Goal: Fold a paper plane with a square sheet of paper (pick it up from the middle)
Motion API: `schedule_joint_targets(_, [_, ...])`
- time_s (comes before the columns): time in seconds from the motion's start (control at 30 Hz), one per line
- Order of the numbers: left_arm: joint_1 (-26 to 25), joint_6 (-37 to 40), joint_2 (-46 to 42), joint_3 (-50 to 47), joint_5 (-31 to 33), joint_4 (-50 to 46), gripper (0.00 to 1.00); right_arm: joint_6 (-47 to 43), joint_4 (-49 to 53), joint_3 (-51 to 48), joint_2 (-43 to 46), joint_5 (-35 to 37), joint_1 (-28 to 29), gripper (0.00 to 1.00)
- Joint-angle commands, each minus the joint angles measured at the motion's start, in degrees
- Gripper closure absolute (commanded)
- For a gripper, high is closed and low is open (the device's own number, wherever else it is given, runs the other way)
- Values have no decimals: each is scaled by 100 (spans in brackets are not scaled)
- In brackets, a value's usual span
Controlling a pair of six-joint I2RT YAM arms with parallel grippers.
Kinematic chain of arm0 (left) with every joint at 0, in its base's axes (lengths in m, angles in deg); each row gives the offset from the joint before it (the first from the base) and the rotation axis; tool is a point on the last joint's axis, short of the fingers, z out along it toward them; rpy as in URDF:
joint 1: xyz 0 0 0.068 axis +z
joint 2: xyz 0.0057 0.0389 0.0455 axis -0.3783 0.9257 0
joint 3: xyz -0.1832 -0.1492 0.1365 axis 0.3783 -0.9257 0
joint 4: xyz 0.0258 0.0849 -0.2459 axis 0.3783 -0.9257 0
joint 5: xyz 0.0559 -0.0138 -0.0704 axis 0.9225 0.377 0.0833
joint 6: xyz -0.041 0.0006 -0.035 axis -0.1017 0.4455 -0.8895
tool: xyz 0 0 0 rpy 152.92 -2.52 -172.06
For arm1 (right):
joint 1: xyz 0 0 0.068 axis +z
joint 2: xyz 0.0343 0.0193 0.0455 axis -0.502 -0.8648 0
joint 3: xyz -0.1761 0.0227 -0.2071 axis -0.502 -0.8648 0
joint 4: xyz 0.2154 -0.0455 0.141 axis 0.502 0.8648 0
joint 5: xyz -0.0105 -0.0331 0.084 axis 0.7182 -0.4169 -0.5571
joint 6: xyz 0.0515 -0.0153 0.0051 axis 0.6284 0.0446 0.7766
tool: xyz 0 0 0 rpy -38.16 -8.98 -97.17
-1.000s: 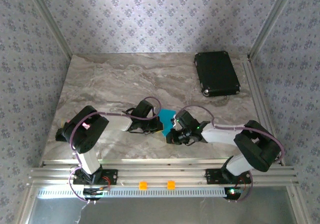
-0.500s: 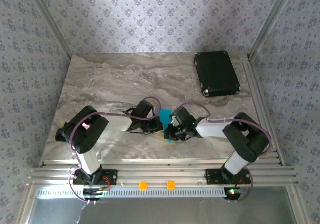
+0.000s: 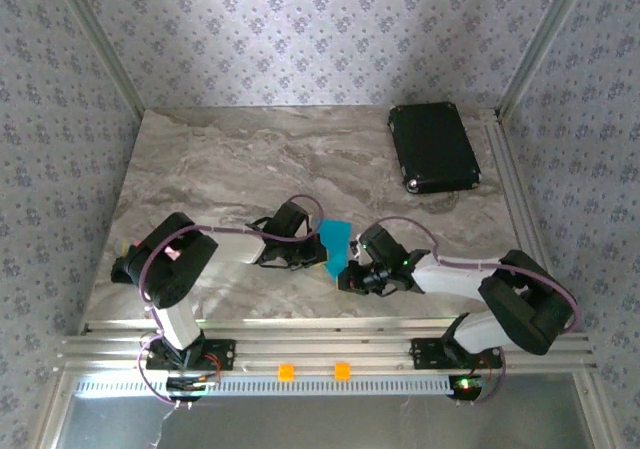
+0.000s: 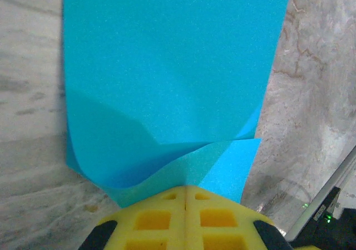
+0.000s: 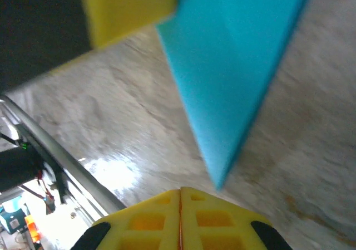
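The square sheet of paper (image 3: 336,241), bright cyan-blue and folded into a narrow pointed shape, lies on the marble table between the two arms. My left gripper (image 3: 312,254) sits at its left edge. In the left wrist view the yellow fingers (image 4: 150,219) are pressed together and a raised crease of the paper (image 4: 167,66) runs into their seam. My right gripper (image 3: 347,277) is shut and holds nothing, just short of the paper's near tip (image 5: 219,180). The right wrist view is blurred, with the paper (image 5: 233,55) ahead and the left gripper's yellow finger (image 5: 128,8) at the top left.
A black rectangular case (image 3: 433,147) lies at the back right of the table (image 3: 220,159). Aluminium rails (image 3: 330,334) run along the near edge, and an upright frame rail (image 3: 510,184) borders the right side. Patterned walls close in the back and both sides.
My right gripper pushed left toward the paper, then drew back to the right and nearer the front edge. More of the paper shows now. The left arm has stayed still.
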Motion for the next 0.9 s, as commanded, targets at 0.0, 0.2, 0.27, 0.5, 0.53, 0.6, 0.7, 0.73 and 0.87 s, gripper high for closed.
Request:
schedule_joint_targets(0.0, [4,-143,-51,-227,477,-205,100,170,216,465,-174,215,-172,92])
schedule_joint_targets(0.2, [2,-247,-47,-293,484,-41,100,230,-117,869,-1087,94,-321,93])
schedule_joint_targets(0.27, [0,-247,-22,-266,465,-13,100,210,-180,756,-1159,97,-234,93])
schedule_joint_targets(0.5, [3,-136,-129,-140,454,-15,98,199,-25,-62,-1017,334,-290,94])
schedule_joint_targets(0.53, [7,-60,-180,-110,388,66,95,164,-33,-94,-1019,311,-332,93])
schedule_joint_targets(0.6, [11,99,-307,39,316,32,92,80,14,-66,-1022,311,-369,94])
schedule_joint_targets(0.7, [-21,306,-496,156,264,-181,94,33,62,63,-1062,273,-424,94])
schedule_joint_targets(0.73, [-40,315,-534,141,246,-206,95,20,101,96,-1072,272,-432,94])
schedule_joint_targets(0.87, [-185,145,-537,-47,79,97,97,-20,137,146,-1122,263,-450,95])
